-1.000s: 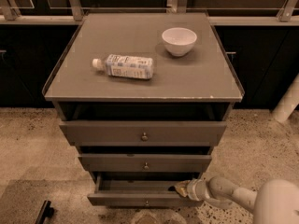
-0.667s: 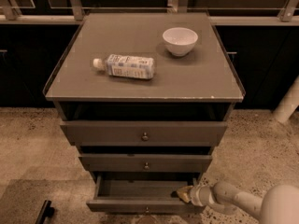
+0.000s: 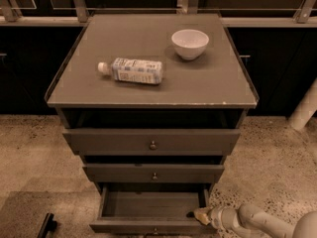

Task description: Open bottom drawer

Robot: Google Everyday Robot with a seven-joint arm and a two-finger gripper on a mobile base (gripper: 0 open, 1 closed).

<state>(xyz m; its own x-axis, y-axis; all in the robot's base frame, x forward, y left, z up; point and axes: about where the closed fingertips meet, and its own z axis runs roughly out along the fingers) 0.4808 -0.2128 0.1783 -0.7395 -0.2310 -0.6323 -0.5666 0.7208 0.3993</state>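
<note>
Gripper (image 3: 202, 215) at right front corner of open bottom drawer (image 3: 148, 205)
Gripper's hold cannot be told; bottle (image 3: 132, 71) and bowl (image 3: 189, 43) sit apart on the cabinet top (image 3: 148, 90)

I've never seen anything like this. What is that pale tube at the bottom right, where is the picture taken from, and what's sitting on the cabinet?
The pale tube is a robot's arm, reaching in from the lower right. Its tip, the end effector, is the part made for grasping. It sits at the front right corner of the bottom drawer, which stands pulled out. I cannot tell whether it grips anything. There is one picture, looking down on the cabinet from the front and above. On top are a plastic bottle lying on its side and a white bowl standing upright.
</note>
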